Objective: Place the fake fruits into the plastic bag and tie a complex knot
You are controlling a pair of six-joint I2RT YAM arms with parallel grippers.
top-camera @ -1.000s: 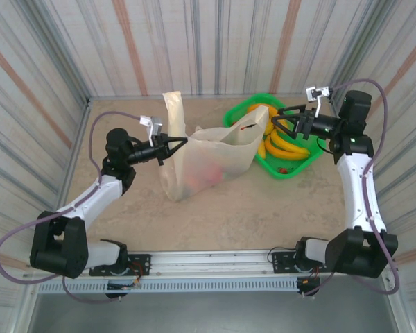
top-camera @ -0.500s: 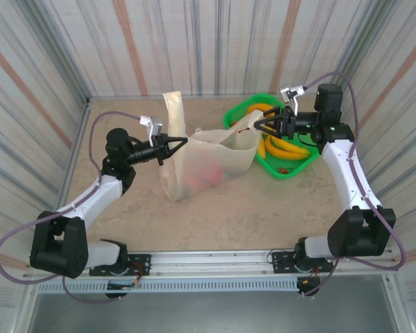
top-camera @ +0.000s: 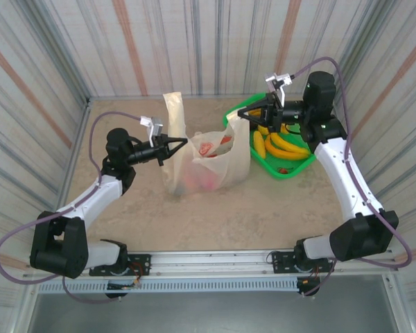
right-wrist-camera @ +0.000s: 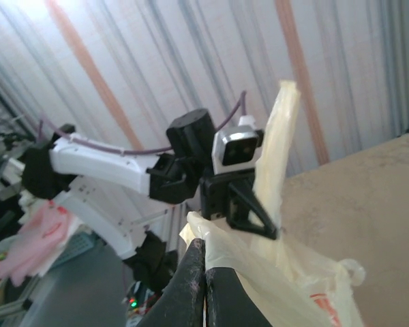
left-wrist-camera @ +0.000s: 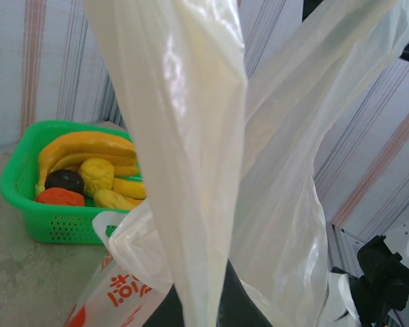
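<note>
Plastic bag (top-camera: 215, 166) stood upright on the tabletop (top-camera: 229, 215), just left of the green basket (top-camera: 295, 170), its mouth stretched between the two arms. Left fingers (top-camera: 170, 146) were clamped on one cream handle loop, which stood up as a tall strip; right fingers (right-wrist-camera: 189, 289) were pressed together on the opposite rim. Reddish fruit (top-camera: 204, 179) showed through the bag's wall. Bananas (top-camera: 281, 144), a dark piece (left-wrist-camera: 63, 180) and a red piece (left-wrist-camera: 60, 197) lay in the basket.
</note>
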